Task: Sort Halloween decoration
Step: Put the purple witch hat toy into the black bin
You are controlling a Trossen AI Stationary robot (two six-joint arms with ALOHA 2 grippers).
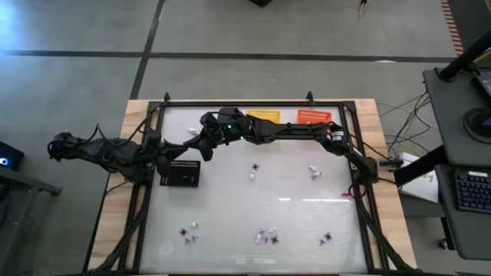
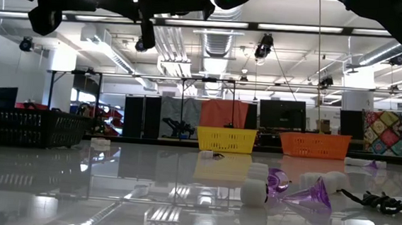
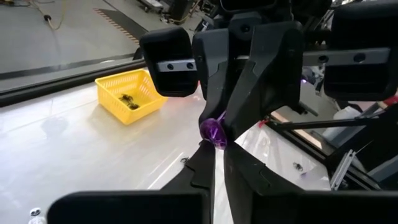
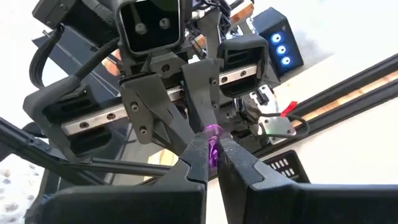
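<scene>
Both grippers meet in mid-air over the table's far left part, just beyond the black mesh basket (image 1: 180, 173). Between them is one small purple trinket (image 3: 213, 130). My left gripper (image 3: 216, 147) and my right gripper (image 4: 213, 149) point at each other, each shut on that trinket (image 4: 214, 132). Other trinkets lie loose on the white table top: a purple cone (image 2: 313, 195), white lumps (image 2: 255, 191) and a black spidery one (image 2: 379, 201) near the front edge, and more (image 1: 253, 171) (image 1: 313, 172) at mid-table. My left gripper pinches the purple trinket's near side (image 3: 216, 140) between its two fingertips, coming level from the table's left. The trinket is lifted clear of the table. My right gripper pinches the same trinket (image 4: 214, 144) between its two fingertips, coming from the opposite side and facing the left gripper. Only a small purple part shows above its fingers (image 4: 200, 163).
A yellow basket (image 1: 265, 116) and an orange basket (image 1: 313, 116) stand at the far edge; the yellow one (image 3: 127, 96) holds a black trinket (image 3: 129, 101). A dark frame (image 1: 360, 192) runs around the table top. Small groups of trinkets (image 1: 266, 236) (image 1: 188, 231) (image 1: 326, 239) lie near the front.
</scene>
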